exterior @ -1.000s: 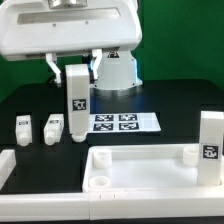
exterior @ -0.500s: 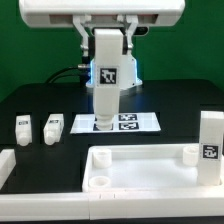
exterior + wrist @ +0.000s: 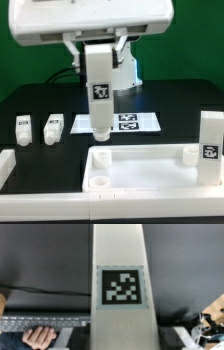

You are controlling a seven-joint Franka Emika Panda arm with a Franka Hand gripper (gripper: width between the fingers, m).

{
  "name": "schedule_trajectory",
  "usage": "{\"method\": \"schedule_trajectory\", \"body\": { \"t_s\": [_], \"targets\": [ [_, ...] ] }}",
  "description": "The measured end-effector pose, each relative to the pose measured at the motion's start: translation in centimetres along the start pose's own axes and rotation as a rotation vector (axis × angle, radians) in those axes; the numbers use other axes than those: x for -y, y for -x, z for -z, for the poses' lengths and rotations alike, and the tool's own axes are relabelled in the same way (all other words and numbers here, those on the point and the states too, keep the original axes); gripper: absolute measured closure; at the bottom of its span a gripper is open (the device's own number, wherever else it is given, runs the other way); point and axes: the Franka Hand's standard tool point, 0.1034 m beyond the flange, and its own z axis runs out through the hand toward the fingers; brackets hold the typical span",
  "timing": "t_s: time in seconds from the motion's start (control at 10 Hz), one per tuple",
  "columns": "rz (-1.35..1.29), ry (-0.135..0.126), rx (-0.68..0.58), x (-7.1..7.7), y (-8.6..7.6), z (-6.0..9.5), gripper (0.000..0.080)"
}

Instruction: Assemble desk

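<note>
My gripper (image 3: 97, 52) is shut on a long white desk leg (image 3: 98, 95) that carries a square tag. It holds the leg upright above the table, with the lower end over the marker board (image 3: 115, 123) just behind the tabletop slab (image 3: 140, 168). The slab lies flat at the front with round sockets at its corners. In the wrist view the leg (image 3: 120, 280) fills the middle, and the gripper (image 3: 120, 339) clamps it with dark pads (image 3: 72, 336) on both sides.
Two tagged legs (image 3: 22, 128) (image 3: 52, 128) lie flat at the exterior view's left. Another tall leg (image 3: 209, 140) stands at the right. A white block (image 3: 6, 165) sits at the front left edge. A keyboard (image 3: 40, 324) and a hand (image 3: 38, 337) show in the wrist view.
The gripper has carried the leg from the exterior view's left, near the two legs, up and to the right, then slightly back down over the marker board.
</note>
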Motion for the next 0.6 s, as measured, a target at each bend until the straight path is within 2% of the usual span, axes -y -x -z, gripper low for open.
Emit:
{"method": "schedule_trajectory", "body": {
  "t_s": [0.1,0.2,0.3,0.5,0.6],
  "targets": [
    [-0.004,0.004,0.011,-0.8,0.9,-0.5,0.0514],
    [-0.017,0.008,0.010,-0.5,1.1,-0.8,0.0514],
    [-0.026,0.018,0.000,0.3,0.5,-0.8,0.0514],
    [-0.029,0.022,0.005,-0.1,0.7,-1.0,0.0514],
    [-0.011,0.047,-0.007,-0.4,1.0,-1.1,0.0514]
  ]
}}
